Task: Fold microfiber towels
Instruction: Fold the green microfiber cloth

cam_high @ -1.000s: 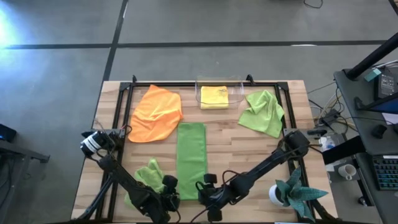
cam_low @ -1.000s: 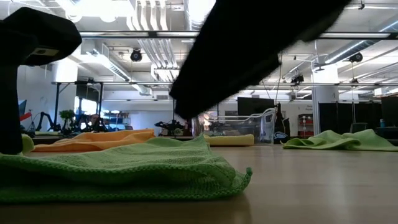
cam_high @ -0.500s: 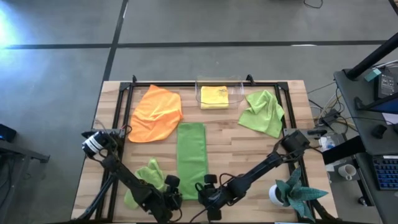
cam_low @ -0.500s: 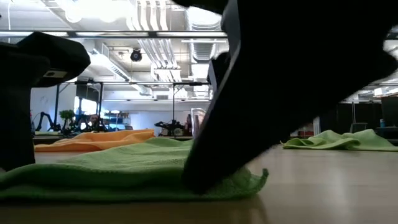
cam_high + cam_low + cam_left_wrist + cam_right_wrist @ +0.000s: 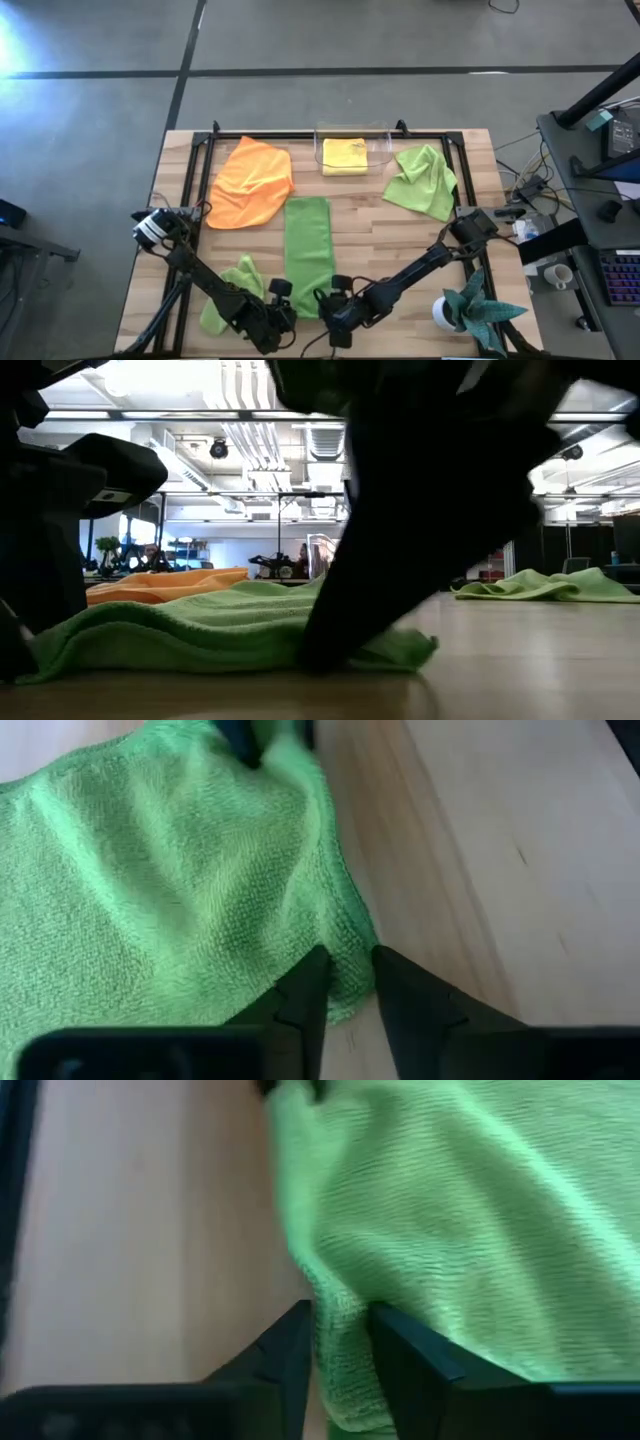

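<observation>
Since a second ago, our two grippers have closed in on the near end of the long green towel (image 5: 307,255), and its near edge now puckers up off the table (image 5: 400,230). The towel's long axis runs away from both grippers towards the clear bin (image 5: 352,148). Our left gripper (image 5: 345,988) pinches one near corner; our right gripper (image 5: 338,1342) pinches the other, about equally near. The bin holds a folded yellow towel (image 5: 345,156). Left of the long towel lies the orange towel (image 5: 250,182), right a crumpled green towel (image 5: 423,180).
</observation>
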You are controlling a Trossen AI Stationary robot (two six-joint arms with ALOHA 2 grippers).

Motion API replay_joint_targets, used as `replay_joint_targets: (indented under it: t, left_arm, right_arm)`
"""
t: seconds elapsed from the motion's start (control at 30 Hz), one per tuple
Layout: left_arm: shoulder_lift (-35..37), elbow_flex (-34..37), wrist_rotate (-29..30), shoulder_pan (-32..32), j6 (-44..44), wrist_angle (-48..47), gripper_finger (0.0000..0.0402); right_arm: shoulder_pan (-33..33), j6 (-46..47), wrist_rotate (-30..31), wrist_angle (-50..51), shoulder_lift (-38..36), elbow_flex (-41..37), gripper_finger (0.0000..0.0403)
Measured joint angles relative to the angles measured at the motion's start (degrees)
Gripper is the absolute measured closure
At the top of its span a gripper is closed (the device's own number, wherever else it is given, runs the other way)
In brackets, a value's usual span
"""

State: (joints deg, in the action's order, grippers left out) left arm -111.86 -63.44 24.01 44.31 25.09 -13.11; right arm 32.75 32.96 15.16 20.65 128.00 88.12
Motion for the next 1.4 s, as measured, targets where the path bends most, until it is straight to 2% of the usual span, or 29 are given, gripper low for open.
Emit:
replay_joint_targets:
  t: [0.17, 0.27, 0.37, 0.57, 0.87, 1.17, 1.27, 1.4]
  left_arm:
    - [-0.1, 0.1, 0.6, -0.3, -0.6, -0.4, 0.0392]
    - [0.2, 0.7, 0.4, -0.5, -2.1, -0.1, 0.0396]
    - [0.6, 0.8, 0.2, -0.8, -3.4, -0.6, 0.0397]
    - [2.9, 0.9, -1.0, -0.9, -3.4, -2.5, 0.0400]
    - [10.9, 0.9, -1.9, -0.8, -3.4, -6.9, 0.0401]
    - [18.1, -0.4, -7.3, -0.8, -3.3, -13.4, 0.0401]
    - [19.7, -0.4, -6.6, -0.8, -4.5, -13.6, 0.0401]
    - [21.3, 0.0, -0.5, -1.1, -4.9, -17.0, 0.0401]
  right_arm:
    - [-1.2, 1.1, 0.0, 0.4, -0.2, -0.1, 0.0366]
    - [-1.4, 0.6, -0.9, 0.8, -0.2, 0.7, 0.0389]
    - [-1.4, 0.2, -3.4, 1.6, -0.2, 2.1, 0.0392]
    - [-1.3, 3.0, -4.0, 6.0, -2.0, 5.1, 0.0393]
    - [-1.3, 3.3, -5.3, 12.0, -3.0, 12.4, 0.0394]
    - [-1.3, 5.0, -7.1, 19.0, -3.0, 21.8, 0.0394]
    - [-1.3, 5.0, -6.4, 21.7, -3.1, 24.4, 0.0394]
    - [-2.1, 5.5, -4.5, 25.3, -3.2, 24.7, 0.0394]
